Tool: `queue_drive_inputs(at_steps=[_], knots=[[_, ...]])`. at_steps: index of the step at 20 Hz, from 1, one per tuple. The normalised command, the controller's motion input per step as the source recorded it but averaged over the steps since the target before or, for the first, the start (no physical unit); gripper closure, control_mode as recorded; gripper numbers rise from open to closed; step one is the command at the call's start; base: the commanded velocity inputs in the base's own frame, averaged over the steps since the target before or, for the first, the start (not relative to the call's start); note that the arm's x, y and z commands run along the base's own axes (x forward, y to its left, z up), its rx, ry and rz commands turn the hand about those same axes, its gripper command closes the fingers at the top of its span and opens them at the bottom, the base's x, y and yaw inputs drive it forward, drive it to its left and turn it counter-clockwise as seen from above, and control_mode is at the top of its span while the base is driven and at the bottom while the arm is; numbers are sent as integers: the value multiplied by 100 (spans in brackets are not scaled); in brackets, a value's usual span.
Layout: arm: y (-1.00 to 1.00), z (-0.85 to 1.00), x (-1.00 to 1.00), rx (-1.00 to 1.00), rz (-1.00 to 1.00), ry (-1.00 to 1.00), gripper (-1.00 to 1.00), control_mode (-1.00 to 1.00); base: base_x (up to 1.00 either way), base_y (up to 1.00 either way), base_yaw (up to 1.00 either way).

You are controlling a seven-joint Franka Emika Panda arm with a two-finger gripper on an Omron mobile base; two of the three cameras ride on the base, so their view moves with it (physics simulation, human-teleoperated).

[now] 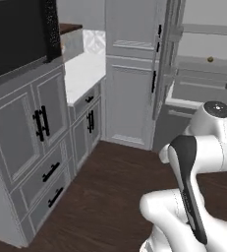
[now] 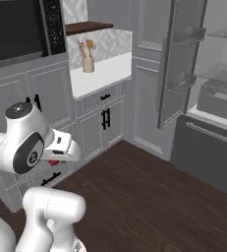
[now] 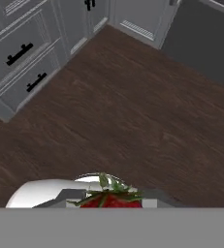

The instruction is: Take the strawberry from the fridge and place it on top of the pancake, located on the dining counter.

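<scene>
Fingers (image 3: 111,203) were clamped tight on the strawberry (image 3: 111,199), carried above the dark floor (image 3: 133,111), away from the open fridge (image 2: 208,88). Next seemed transport toward the pancake.

Glossy white arm (image 1: 203,147), dark joints

Utensil jar (image 2: 88,63) on white counter (image 2: 102,75), grey cabinets (image 1: 34,142) below.
</scene>
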Motion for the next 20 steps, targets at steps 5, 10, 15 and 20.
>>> queue_drive_inputs(at_steps=[5,10,15,20], knots=[[0,0,0,0,0,0,100,100,-78,80,69],[0,0,0,0,0,0,100,100,-65,76,73],[0,0,0,0,0,0,100,100,-56,68,70],[0,0,0,0,0,0,100,100,-17,83,65]])
